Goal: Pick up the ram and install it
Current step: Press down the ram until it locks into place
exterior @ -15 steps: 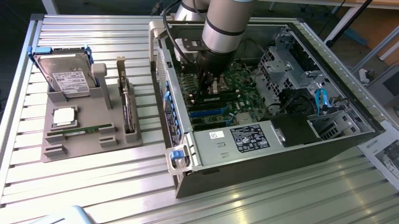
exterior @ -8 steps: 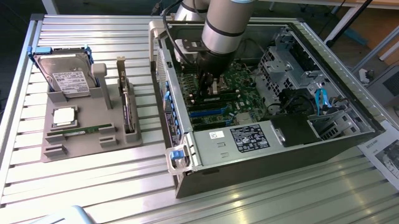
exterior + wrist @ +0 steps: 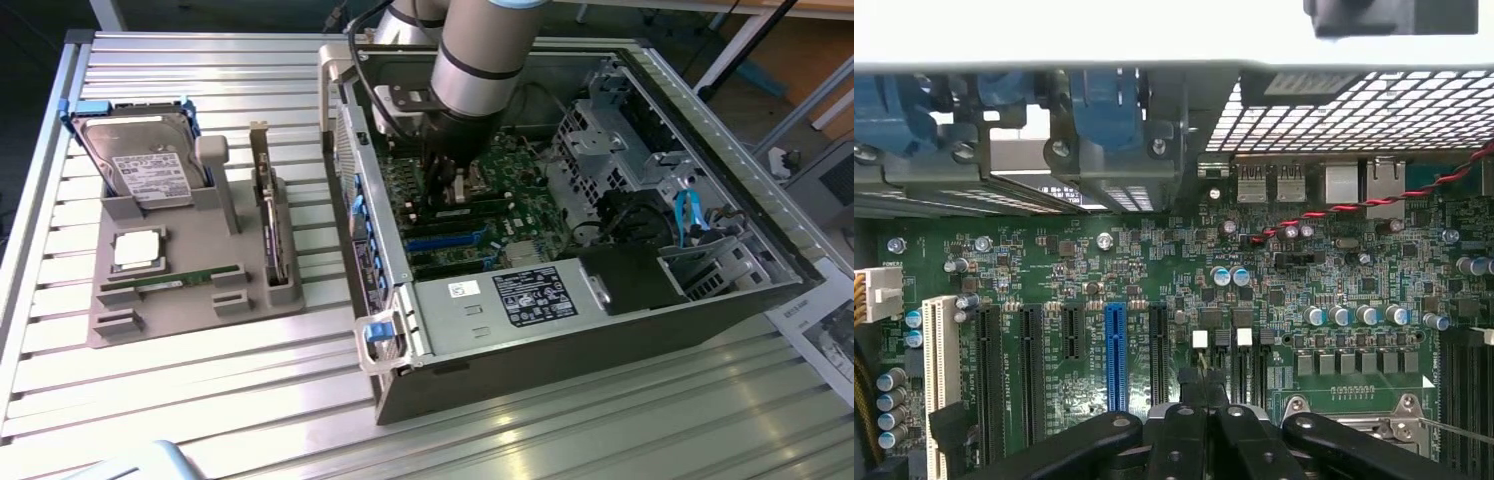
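Observation:
The ram [image 3: 171,282], a thin green stick, lies in a slot at the front of the grey holder [image 3: 160,325], on the exterior view's left. My gripper [image 3: 447,185] is far from it, reaching down inside the open computer case [image 3: 534,300] above the green motherboard [image 3: 501,215]. In the wrist view the black fingers [image 3: 1176,440] are pressed together just over the motherboard [image 3: 1104,260], and I see nothing between them. The gripper [image 3: 1199,420] hangs near a blue slot [image 3: 1115,355] and the metal processor socket [image 3: 1354,415].
The holder also carries a hard drive [image 3: 144,160], a square silver processor chip [image 3: 138,248] and an upright expansion card [image 3: 271,235]. The case walls, a drive cage [image 3: 601,140] and a black box [image 3: 634,280] crowd the arm. Bare slatted table [image 3: 200,400] lies in front.

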Controlling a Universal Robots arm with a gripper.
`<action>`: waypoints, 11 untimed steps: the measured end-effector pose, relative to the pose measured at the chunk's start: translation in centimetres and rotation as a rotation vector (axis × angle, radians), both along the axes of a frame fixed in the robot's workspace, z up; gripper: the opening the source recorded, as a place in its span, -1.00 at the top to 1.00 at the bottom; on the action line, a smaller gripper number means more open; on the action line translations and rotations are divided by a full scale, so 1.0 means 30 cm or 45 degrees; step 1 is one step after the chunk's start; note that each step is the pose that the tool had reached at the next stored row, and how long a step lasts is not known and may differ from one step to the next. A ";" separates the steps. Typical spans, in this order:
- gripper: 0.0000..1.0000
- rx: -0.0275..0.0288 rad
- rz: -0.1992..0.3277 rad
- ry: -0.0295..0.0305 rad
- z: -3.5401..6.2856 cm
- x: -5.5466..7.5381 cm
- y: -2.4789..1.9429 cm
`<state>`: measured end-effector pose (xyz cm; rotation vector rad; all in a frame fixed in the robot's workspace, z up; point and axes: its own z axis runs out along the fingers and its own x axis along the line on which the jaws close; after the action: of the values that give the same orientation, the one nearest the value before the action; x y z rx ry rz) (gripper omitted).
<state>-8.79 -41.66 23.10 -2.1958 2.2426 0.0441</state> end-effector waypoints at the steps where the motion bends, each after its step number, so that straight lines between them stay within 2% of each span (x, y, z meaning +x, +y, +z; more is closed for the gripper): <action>1: 0.80 -0.0003 0.000 0.0001 -0.001 0.000 0.000; 8: 0.80 0.0004 0.000 -0.0002 -0.004 0.000 0.000; 11: 0.80 0.0010 0.000 -0.0010 0.005 0.001 0.001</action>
<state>-8.77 -41.63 23.24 -2.1951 2.2417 0.0441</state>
